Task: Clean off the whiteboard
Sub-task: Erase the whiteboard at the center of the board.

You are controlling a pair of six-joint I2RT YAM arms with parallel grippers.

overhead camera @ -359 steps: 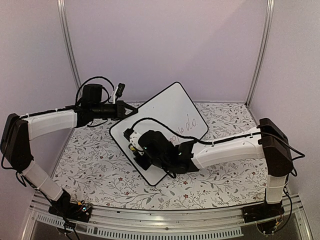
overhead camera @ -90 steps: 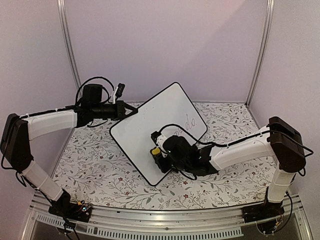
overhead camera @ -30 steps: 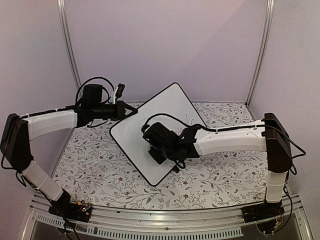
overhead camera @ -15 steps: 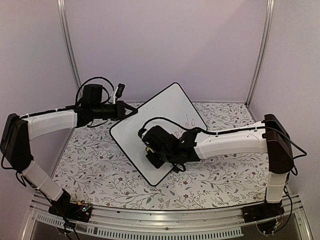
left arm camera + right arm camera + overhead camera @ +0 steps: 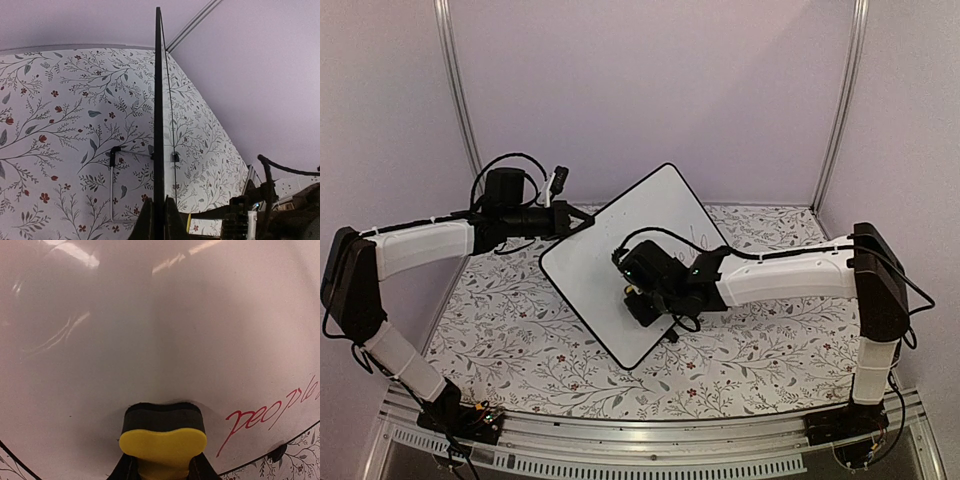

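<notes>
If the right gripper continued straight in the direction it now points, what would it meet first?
The white face of the whiteboard. The yellow eraser in the jaws of the right gripper points its black pad at the board and seems to touch it. The red writing lies off to one side.

Top view: right arm [image 5: 780, 280] covers the middle of the whiteboard [image 5: 595, 270]; anything written under it is hidden, and faint marks by the far edge are too small to read. Right wrist view: red writing [image 5: 272, 412] runs off the right edge (looks like "people"). The eraser [image 5: 163, 432] base and right gripper [image 5: 162, 471] are cut by the bottom edge. Left wrist view: board edge-on, face unseen, left gripper [image 5: 159, 220] mostly out of frame.
</notes>
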